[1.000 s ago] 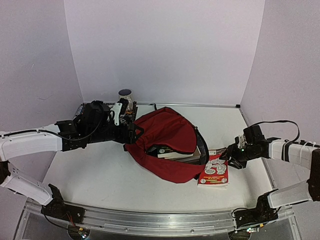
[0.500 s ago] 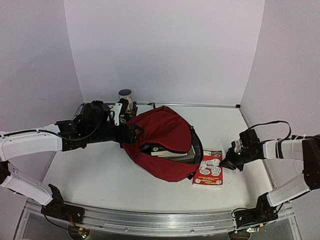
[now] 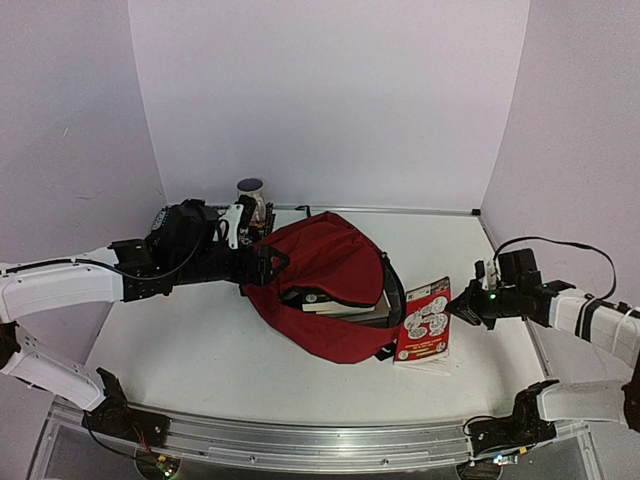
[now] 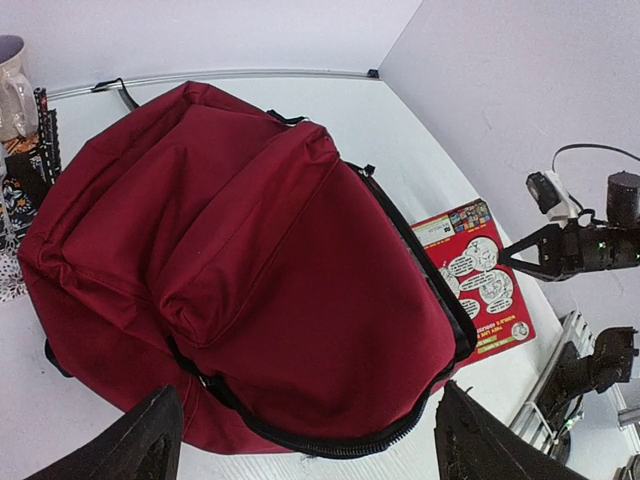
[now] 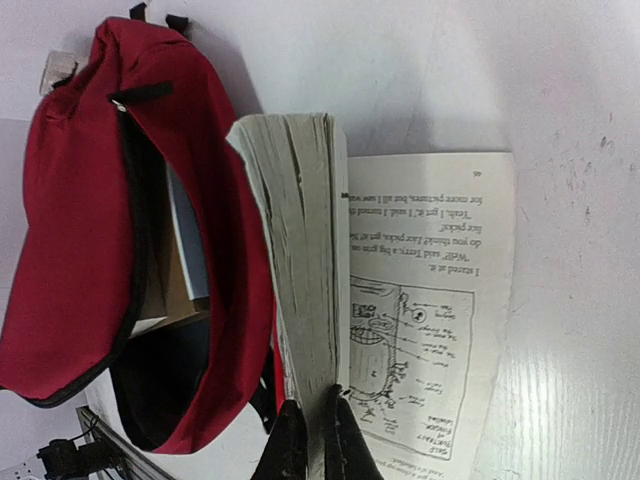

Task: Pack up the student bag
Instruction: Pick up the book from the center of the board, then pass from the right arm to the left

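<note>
student bag (image 3: 325, 265) unzipped | red book (image 3: 425, 322) title unreadable | right pincer (image 5: 318, 415) clamps pages

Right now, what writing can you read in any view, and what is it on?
"I stared at it." – upside down on the open page of the book pinched in the right tool.
"'Well?' said Terry" – next line of that page; the remaining lines and the drawing's labels are too small.
The red cover: print too blurred to read.
The backpack: no lettering shows.
</note>
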Controlling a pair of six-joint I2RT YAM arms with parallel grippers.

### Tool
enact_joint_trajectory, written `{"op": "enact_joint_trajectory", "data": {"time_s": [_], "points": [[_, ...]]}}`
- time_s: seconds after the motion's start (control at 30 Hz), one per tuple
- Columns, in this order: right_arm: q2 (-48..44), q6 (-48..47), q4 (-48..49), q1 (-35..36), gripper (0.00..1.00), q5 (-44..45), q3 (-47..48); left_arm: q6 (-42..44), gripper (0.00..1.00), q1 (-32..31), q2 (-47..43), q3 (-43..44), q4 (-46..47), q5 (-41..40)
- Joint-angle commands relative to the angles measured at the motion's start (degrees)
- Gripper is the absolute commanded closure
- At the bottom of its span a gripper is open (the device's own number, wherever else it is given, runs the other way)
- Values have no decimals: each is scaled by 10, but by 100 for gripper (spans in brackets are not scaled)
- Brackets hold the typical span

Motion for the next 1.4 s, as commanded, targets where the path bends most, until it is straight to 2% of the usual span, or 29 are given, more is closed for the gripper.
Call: {"op": "enact_joint_trajectory", "data": {"time_s": [0.0,0.37,0.53,0.67,1.03,1.23,1.37], "points": [[-65,20,-2,1,100,7,49,-18,12,2,-14,38,18,9],[-123,30,19,2,100,-61,122,-45,11,2,7,71,44,59],[-118,66,100,2,100,-127,134,-54,11,2,30,92,65,100],[-107,92,154,17,100,-142,135,-62,10,3,52,114,86,135],[-37,143,313,105,100,-157,169,-95,5,2,132,173,125,222],[25,140,352,156,100,-153,209,-113,4,2,158,190,145,248],[68,137,371,185,100,-155,239,-124,6,2,170,196,158,271]]}}
